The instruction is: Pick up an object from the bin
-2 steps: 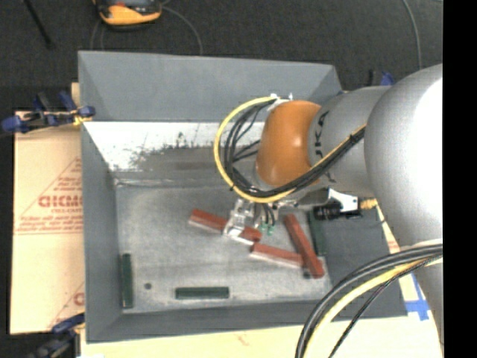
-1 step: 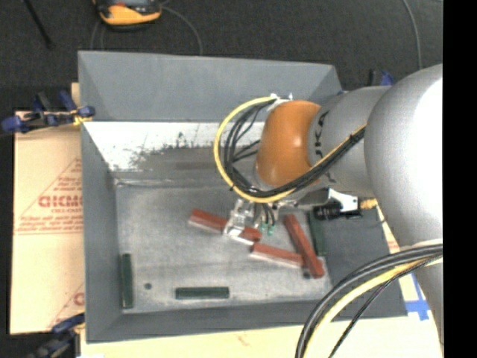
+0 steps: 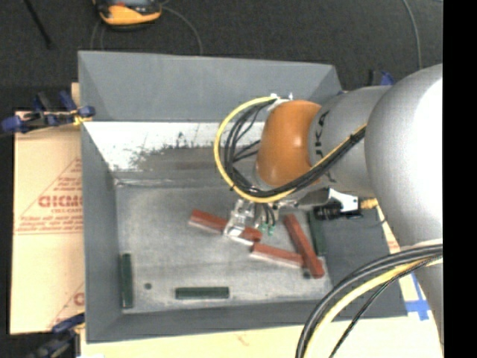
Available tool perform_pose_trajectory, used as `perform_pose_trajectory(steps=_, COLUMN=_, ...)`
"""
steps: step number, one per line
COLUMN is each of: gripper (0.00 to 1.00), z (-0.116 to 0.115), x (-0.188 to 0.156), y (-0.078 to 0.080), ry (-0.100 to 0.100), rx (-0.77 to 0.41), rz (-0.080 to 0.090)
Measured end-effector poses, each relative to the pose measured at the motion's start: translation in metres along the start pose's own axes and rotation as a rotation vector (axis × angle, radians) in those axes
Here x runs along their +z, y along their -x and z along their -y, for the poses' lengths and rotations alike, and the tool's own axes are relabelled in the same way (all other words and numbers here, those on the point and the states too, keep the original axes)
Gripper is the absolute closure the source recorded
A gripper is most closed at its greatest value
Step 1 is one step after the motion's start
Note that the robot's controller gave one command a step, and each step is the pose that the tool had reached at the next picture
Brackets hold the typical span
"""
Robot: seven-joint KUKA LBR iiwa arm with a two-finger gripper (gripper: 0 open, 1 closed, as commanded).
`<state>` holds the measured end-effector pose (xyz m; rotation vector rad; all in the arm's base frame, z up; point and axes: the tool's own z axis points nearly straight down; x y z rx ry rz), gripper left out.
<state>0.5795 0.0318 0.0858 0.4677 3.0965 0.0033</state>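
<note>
Down low, the tool (image 3: 244, 228) sits over a long, flat, red-brown bar (image 3: 205, 220); its grip state cannot be told.

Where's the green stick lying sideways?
In the camera view, the sideways green stick lies by the bin's front wall, lower left, just right of the other green stick.

One camera looks down on the bin (image 3: 97, 222) from above, tilted somewhat to one side, so the wall beyond the pincer (image 3: 250, 226) shows its inner face; the arm (image 3: 387, 148) comes in from the right, nearer the lens than the pincer under it; the bin's floor spreads left of the pincer, with the left, far and near rims in frame.
</note>
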Motion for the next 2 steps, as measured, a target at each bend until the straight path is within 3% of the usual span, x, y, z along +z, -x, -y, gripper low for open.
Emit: perform_pose_trajectory(steps=2, gripper=1.00, z=0.0009, x=-0.0086, y=-0.0013, ry=-0.004, rx=-0.002, rz=-0.010)
